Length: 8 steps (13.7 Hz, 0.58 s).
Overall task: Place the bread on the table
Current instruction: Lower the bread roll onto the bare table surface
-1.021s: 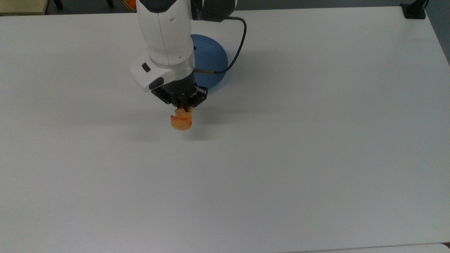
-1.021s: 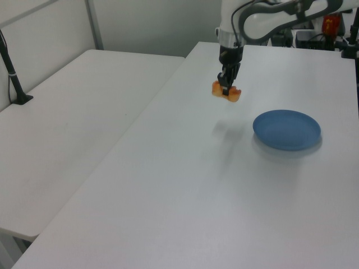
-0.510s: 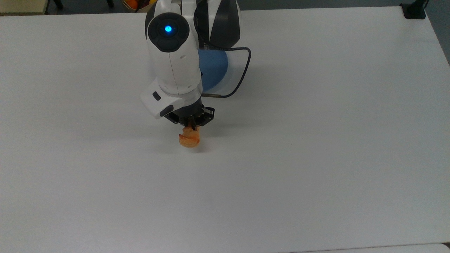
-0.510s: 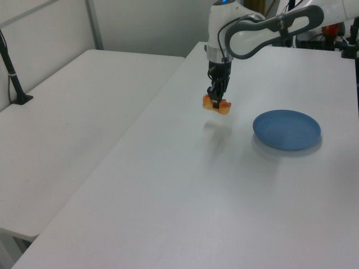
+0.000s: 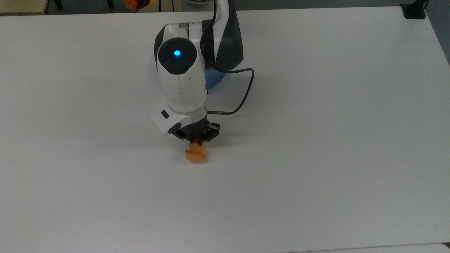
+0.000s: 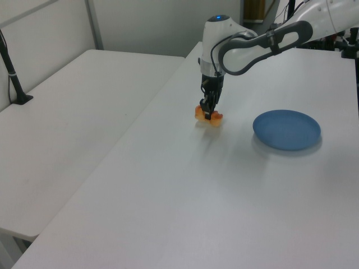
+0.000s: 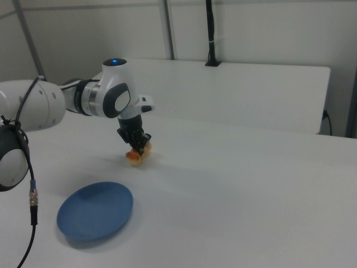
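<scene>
The bread (image 5: 196, 155) (image 6: 208, 116) (image 7: 136, 157) is a small orange-brown loaf, held low over the white table (image 5: 316, 158) (image 6: 185, 185) (image 7: 251, 190), at or just above its surface. My gripper (image 5: 198, 143) (image 6: 209, 110) (image 7: 139, 147) points straight down and is starting to open on the bread from above. In the top view the loaf sits below the arm's wrist, near the table's middle. Its shadow lies right under it.
A round blue plate (image 6: 286, 129) (image 7: 95, 211) (image 5: 213, 80) lies bare on the table; in the top view the arm covers most of it. A black cable (image 5: 242, 95) loops from the wrist. A second white table (image 6: 73, 112) (image 7: 245, 89) stands alongside.
The gripper has carried the bread away from the plate, downward in the top view, and lowered it close to the table. It is starting to open on the loaf.
</scene>
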Each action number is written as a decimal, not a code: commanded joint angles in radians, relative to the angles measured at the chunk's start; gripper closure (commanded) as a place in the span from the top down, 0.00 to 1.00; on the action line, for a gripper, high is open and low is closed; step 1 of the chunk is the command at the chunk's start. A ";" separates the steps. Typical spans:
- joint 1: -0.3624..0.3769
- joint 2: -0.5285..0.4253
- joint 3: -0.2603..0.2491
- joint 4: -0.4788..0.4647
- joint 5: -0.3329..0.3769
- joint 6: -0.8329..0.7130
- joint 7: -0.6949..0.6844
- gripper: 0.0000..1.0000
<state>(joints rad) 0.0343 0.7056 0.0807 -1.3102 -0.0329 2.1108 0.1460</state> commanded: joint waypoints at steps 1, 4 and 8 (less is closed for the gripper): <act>0.018 0.029 -0.006 0.028 -0.001 0.012 -0.009 0.21; 0.021 0.032 -0.004 0.020 -0.010 0.032 -0.009 0.33; 0.022 0.037 -0.002 0.017 -0.088 0.054 0.049 1.00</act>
<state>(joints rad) 0.0474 0.7295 0.0807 -1.3076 -0.0577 2.1402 0.1530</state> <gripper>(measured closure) 0.388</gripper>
